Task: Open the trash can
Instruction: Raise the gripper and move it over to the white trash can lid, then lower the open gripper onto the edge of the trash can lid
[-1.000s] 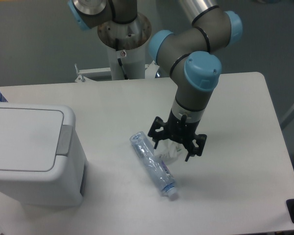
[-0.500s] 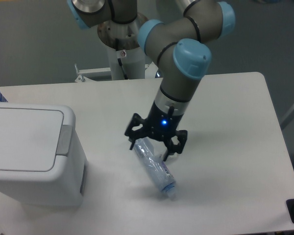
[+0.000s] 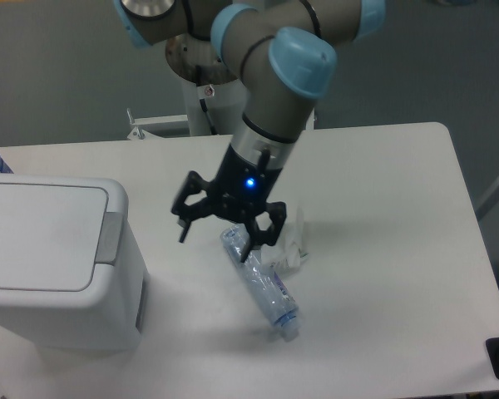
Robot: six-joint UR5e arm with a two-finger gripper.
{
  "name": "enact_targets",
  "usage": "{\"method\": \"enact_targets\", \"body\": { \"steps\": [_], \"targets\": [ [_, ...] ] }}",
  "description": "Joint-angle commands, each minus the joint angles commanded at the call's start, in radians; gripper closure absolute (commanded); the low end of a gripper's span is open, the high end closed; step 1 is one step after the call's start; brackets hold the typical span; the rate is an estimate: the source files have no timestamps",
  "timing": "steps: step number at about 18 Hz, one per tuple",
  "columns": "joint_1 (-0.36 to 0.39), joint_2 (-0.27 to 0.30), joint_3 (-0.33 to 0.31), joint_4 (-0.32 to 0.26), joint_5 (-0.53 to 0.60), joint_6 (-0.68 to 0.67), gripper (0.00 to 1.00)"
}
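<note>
Trash can [image 3: 54,266] sat front-left on table [image 3: 399,249], lid flat and closed; rigid, light plastic, likely best pressed at grey push-tab [image 3: 110,238], not gripped. Plastic bottle [image 3: 262,283] lay mid-table. Beyond it, gripper [image 3: 216,234] hovered, fingers spread wide, holding nothing.

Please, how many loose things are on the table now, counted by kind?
Trash can: 1
Plastic bottle: 1
Crumpled white wrapper or tissue: 1
Total: 3

The gripper is not counted; it hangs open above the table, between the bin and the bottle.
</note>
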Motion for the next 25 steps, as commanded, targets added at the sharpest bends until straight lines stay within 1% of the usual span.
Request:
{"method": "enact_targets", "body": {
  "steps": [5,13,19,22,25],
  "targets": [
    [-0.012,0.020,0.008,0.002,-0.046,-0.034,0.00],
    [-0.057,0.023,0.014,0.002,-0.052,-0.055,0.00],
    [-0.064,0.003,0.012,0.029,-0.054,-0.055,0.00],
    [-0.080,-0.008,0.014,0.046,-0.052,-0.055,0.00],
    [-0.080,-0.014,0.012,0.052,-0.052,-0.057,0.00]
  ]
}}
